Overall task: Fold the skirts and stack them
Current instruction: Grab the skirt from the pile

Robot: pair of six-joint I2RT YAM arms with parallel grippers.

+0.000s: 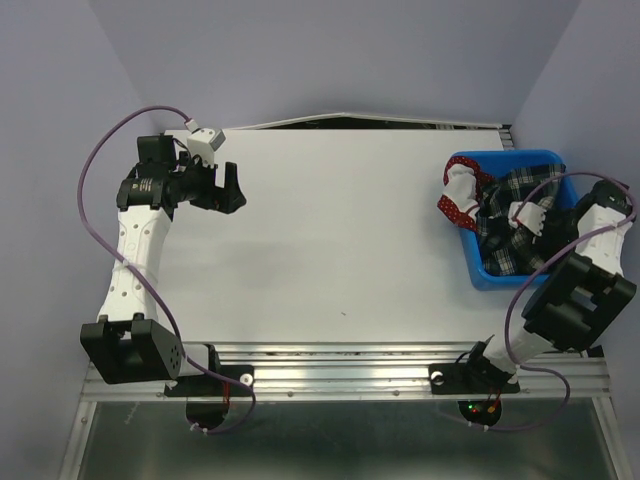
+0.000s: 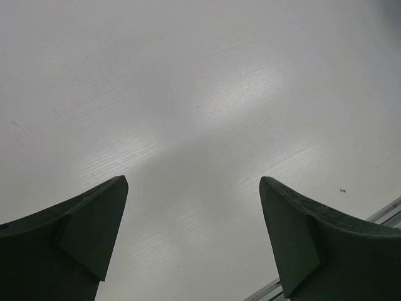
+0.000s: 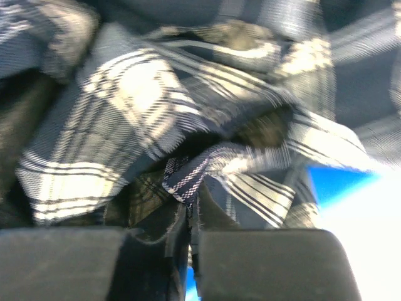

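Both skirts lie crumpled in the blue bin (image 1: pixel 505 160) at the right. The plaid skirt (image 1: pixel 505 245) fills most of it, and the red polka-dot skirt (image 1: pixel 458 207) hangs over its left rim. My right gripper (image 1: pixel 535 222) reaches down into the bin. In the right wrist view the right gripper (image 3: pixel 191 235) is shut on a fold of the plaid skirt (image 3: pixel 125 125), with cloth edges pinched between the fingers. My left gripper (image 1: pixel 232 188) hovers over the bare table at the far left. In its wrist view the left gripper (image 2: pixel 193 183) stands open with nothing between its fingers.
The white table (image 1: pixel 330 240) stretches between the two arms. A metal rail (image 1: pixel 350 360) runs along its near edge. The bin sits close to the table's right edge and the right wall.
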